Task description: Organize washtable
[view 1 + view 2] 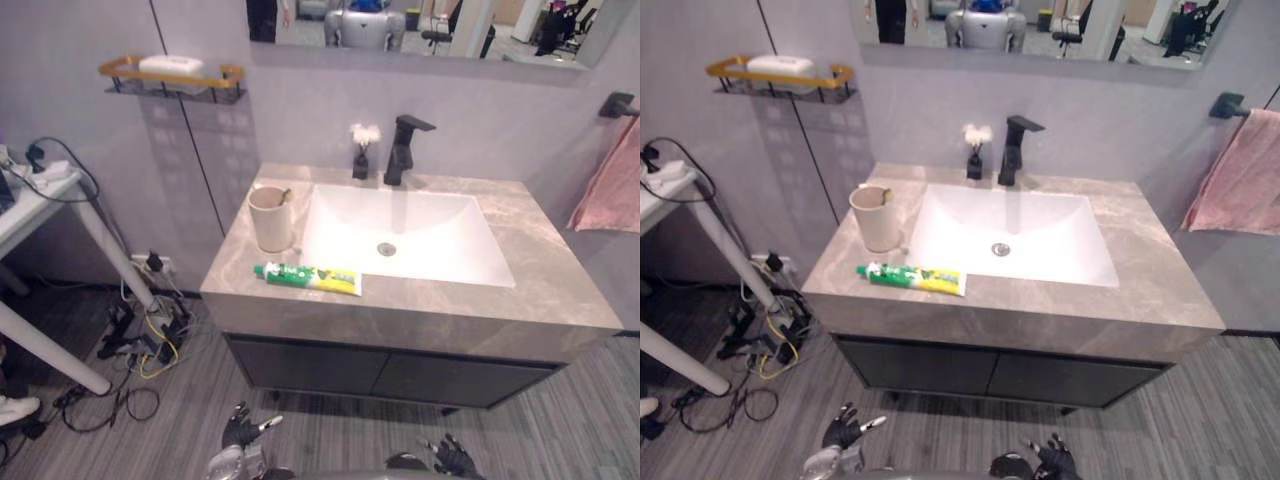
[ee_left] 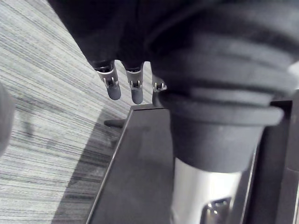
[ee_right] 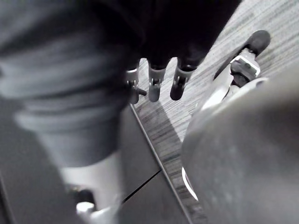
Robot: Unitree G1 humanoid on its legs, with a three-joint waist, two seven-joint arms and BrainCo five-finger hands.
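On the grey marble washtable [image 1: 540,270], a beige cup [image 1: 270,220] stands left of the white sink basin [image 1: 430,225], with a thin stick-like thing leaning in it. A green, white and yellow toothpaste tube [image 1: 307,277] lies flat near the front edge, just in front of the cup. A black faucet [image 1: 403,148] and a small dark vase with a white tuft [image 1: 362,155] stand at the back. My left hand [image 1: 240,430] and right hand [image 1: 452,458] hang low over the floor in front of the cabinet, both open and holding nothing; straight fingers [image 2: 112,86] and fingers [image 3: 154,88] show in the wrist views.
A gold-coloured metal wall shelf [image 1: 170,72] with a white soap bar hangs at the upper left. A pink towel [image 1: 610,185] hangs at the right. A white side table [image 1: 40,200] stands at the left, with tangled cables [image 1: 140,350] on the floor. Dark cabinet doors [image 1: 390,375] sit below the counter.
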